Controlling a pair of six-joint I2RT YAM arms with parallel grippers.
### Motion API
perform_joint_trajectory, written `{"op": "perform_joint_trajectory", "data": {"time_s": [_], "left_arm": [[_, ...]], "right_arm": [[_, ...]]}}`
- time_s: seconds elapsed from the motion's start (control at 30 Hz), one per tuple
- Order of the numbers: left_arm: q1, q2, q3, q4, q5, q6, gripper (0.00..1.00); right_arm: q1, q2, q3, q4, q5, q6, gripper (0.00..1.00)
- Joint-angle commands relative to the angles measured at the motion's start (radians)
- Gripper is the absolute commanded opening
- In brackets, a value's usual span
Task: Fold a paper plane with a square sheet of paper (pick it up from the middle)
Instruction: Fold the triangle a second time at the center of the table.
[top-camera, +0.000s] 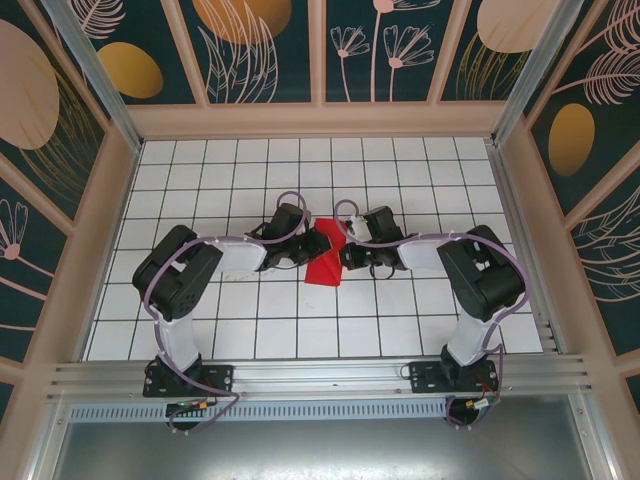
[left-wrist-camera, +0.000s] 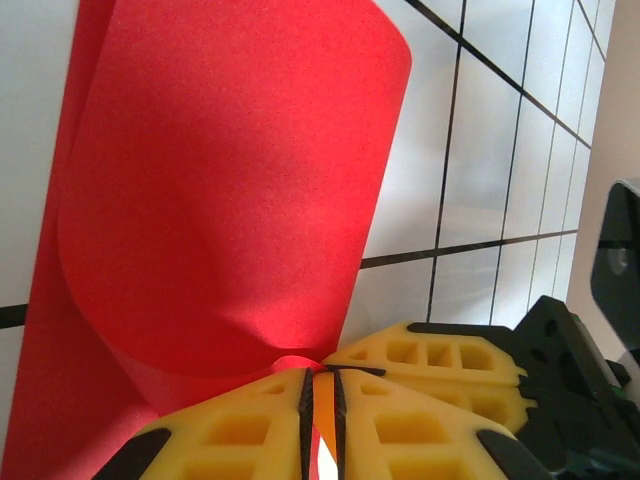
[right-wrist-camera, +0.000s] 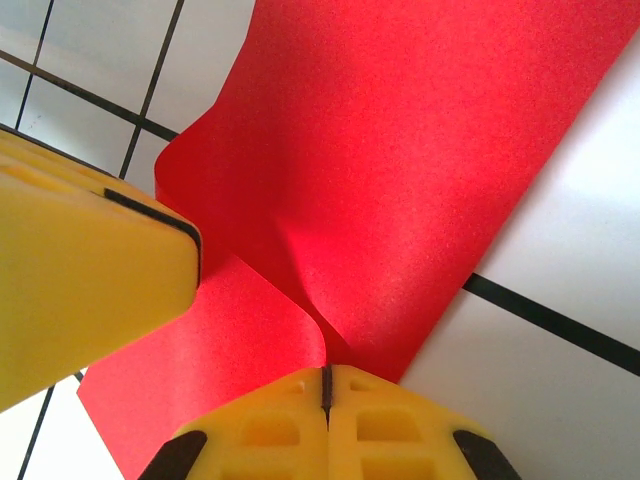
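Note:
The square sheet of paper (top-camera: 324, 268) is bright red and sits at the middle of the tiled table between both grippers. In the left wrist view the sheet (left-wrist-camera: 230, 180) bends over itself in a soft loop without a sharp crease. My left gripper (left-wrist-camera: 321, 375) (top-camera: 318, 243) has its jaws almost together, a thin slit between them, with the red edge running in at the tips. My right gripper (right-wrist-camera: 326, 370) (top-camera: 347, 247) is shut on a gathered point of the sheet (right-wrist-camera: 400, 150). Its yellow fingers (left-wrist-camera: 440, 355) lie right beside the left tips. No paper plane is in view.
The white gridded table (top-camera: 200, 170) stretches out on all sides of the paper. Patterned walls (top-camera: 270, 50) close in the back and sides, and an aluminium rail (top-camera: 320, 375) runs along the near edge by the arm bases.

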Motion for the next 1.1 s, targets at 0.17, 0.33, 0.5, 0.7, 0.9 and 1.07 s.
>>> {"op": "perform_joint_trajectory", "data": {"time_s": [0.17, 0.33, 0.5, 0.7, 0.9, 1.07], "left_arm": [[-0.001, 0.041, 0.009, -0.071, -0.055, 0.041, 0.16], [-0.001, 0.054, -0.005, -0.098, -0.082, 0.048, 0.15], [-0.003, 0.067, -0.022, -0.097, -0.082, 0.053, 0.15], [-0.004, 0.065, -0.036, -0.093, -0.076, 0.06, 0.14], [-0.008, 0.068, -0.039, -0.074, -0.061, 0.058, 0.14], [-0.009, 0.068, -0.039, -0.069, -0.061, 0.056, 0.14]], "right_arm": [[0.0, 0.056, -0.002, -0.044, 0.035, -0.015, 0.0], [0.0, 0.061, 0.002, -0.042, 0.032, -0.012, 0.0], [0.0, 0.054, 0.01, -0.05, 0.021, 0.003, 0.03], [-0.009, -0.058, 0.036, -0.081, 0.024, 0.052, 0.2], [-0.035, -0.185, 0.019, -0.121, 0.052, 0.123, 0.33], [-0.018, -0.22, -0.042, -0.013, -0.124, 0.255, 0.24]]}}
